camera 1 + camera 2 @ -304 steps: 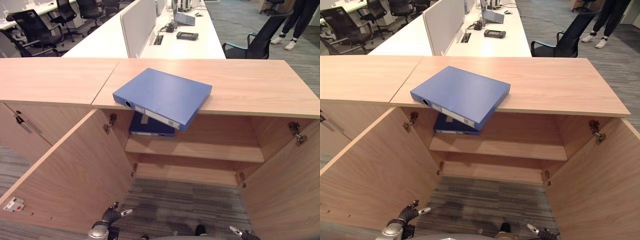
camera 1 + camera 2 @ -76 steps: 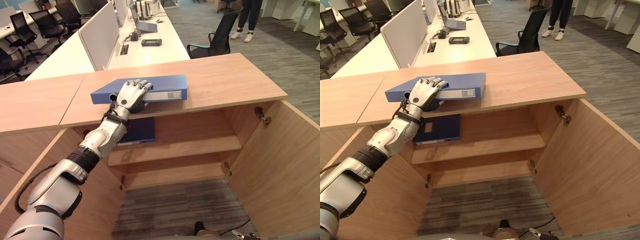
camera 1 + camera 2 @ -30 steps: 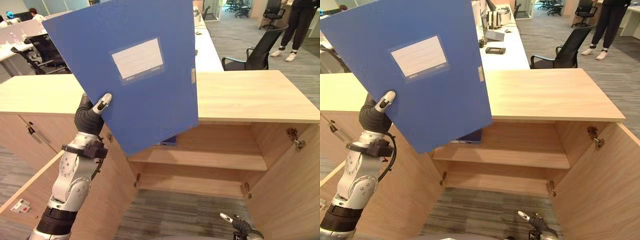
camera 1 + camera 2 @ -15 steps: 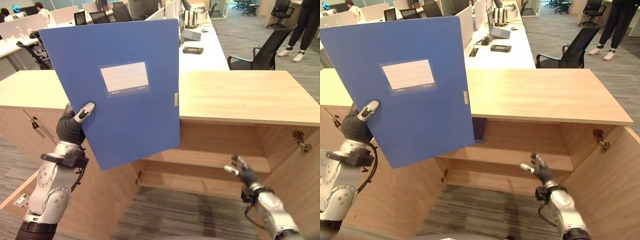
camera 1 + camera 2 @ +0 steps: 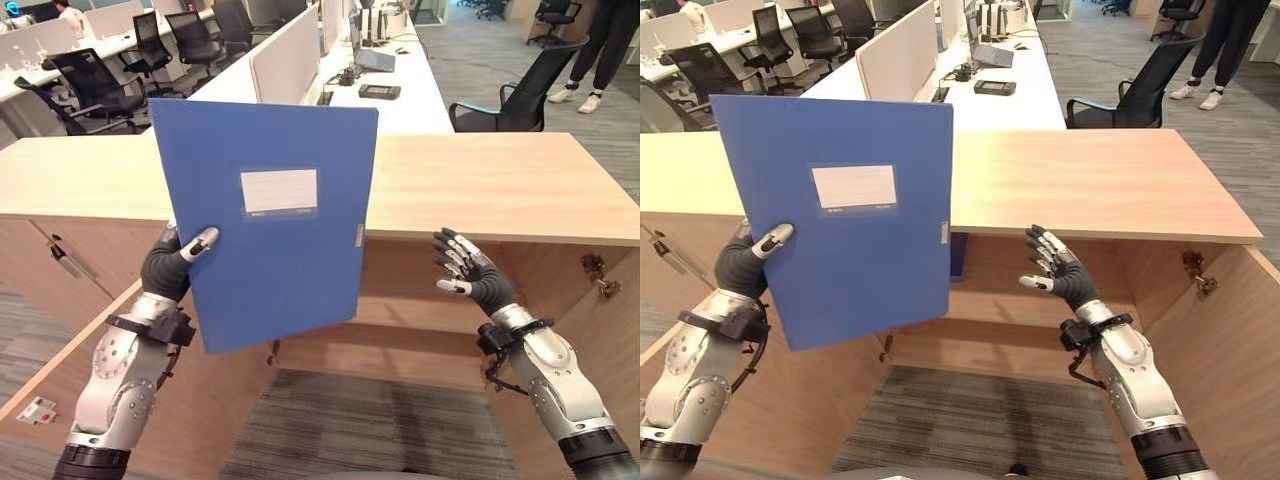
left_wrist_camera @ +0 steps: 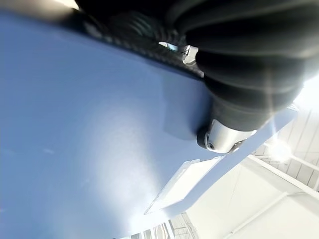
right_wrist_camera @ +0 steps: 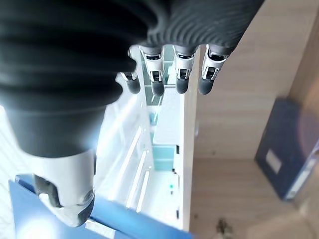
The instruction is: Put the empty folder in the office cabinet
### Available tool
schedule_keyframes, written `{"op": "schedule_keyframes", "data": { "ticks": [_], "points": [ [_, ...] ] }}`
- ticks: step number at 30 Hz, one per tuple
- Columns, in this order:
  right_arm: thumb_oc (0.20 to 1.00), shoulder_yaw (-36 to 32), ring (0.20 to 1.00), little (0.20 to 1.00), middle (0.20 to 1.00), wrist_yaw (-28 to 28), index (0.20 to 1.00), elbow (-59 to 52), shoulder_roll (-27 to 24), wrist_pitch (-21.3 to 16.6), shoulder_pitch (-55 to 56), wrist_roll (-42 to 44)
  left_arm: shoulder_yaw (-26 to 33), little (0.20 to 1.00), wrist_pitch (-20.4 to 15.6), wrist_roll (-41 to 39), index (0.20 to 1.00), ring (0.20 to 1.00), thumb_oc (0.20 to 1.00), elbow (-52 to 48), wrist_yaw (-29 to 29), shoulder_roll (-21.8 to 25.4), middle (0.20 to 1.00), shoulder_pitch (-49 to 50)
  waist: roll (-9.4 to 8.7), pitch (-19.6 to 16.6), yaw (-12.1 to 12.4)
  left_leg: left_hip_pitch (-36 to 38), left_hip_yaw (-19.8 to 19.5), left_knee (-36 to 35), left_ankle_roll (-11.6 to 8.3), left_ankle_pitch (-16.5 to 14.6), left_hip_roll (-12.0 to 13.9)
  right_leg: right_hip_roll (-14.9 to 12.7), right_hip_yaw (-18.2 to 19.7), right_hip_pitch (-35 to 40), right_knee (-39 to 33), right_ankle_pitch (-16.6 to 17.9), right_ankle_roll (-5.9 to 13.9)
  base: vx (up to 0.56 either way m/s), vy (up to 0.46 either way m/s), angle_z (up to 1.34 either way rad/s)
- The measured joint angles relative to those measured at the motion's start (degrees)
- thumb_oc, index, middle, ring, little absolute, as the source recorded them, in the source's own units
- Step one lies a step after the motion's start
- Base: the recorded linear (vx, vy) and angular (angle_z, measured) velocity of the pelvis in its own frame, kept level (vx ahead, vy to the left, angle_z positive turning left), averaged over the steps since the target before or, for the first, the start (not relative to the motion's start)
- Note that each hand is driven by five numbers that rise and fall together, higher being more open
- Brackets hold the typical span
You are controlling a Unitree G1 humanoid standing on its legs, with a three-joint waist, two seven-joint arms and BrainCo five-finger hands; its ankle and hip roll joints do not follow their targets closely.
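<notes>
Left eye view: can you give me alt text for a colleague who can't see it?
The left robot hand holds a blue folder upright by its edge in front of the open wooden cabinet. The right robot hand is raised beside it, fingers spread, not touching the folder.

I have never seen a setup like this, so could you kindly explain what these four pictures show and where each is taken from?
This is a humanoid robot facing an open wooden office cabinet. Two pictures come from cameras in its head, looking down; the other two sit on its wrists, looking along each hand. The left hand holds a blue folder upright by its edge, thumb on the front cover. The right hand is raised beside it, fingers spread, holding nothing. Another blue folder lies on the cabinet's shelf.
</notes>
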Motion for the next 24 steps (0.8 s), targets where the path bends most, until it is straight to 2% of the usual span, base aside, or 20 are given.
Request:
{"op": "schedule_keyframes", "data": {
  "ticks": [9,16,24],
  "points": [
    [1.0,6.64,1.0,1.0,1.0,4.82,1.0,-2.0,2.2,2.21,-1.81,2.03,-2.65,0.2,1.2,2.84,0.2,0.2,0.2,0.01,-1.73,-1.91,0.2,-1.05,-0.58,0.23,0.12,0.1,0.3,0.02,0.0,0.0,-0.01,0.0,0.19,-0.04,0.0,0.01,0.01,0.0,0.0,0.0],
    [1.0,9.58,1.0,1.0,1.0,5.58,1.0,-1.95,4.74,3.02,-2.87,2.19,-6.13,0.2,1.68,2.93,0.2,0.2,0.2,0.01,-2.8,-3.5,0.2,-2.68,-0.71,0.21,0.1,0.09,0.34,0.02,0.0,0.0,-0.01,0.01,0.27,-0.07,0.01,0.08,-0.07,0.0,0.0,0.0],
    [1.0,10.56,1.0,1.0,1.0,5.14,1.0,-1.86,5.28,4.52,-3.26,4.3,-6.28,0.2,1.69,2.86,0.2,0.2,0.2,0.01,-3.75,-4.05,0.2,-3.38,-0.87,0.13,0.05,0.16,0.41,0.02,0.0,0.0,-0.01,0.02,0.36,-0.06,0.02,0.22,-0.25,0.0,0.0,0.0]
  ]
}}
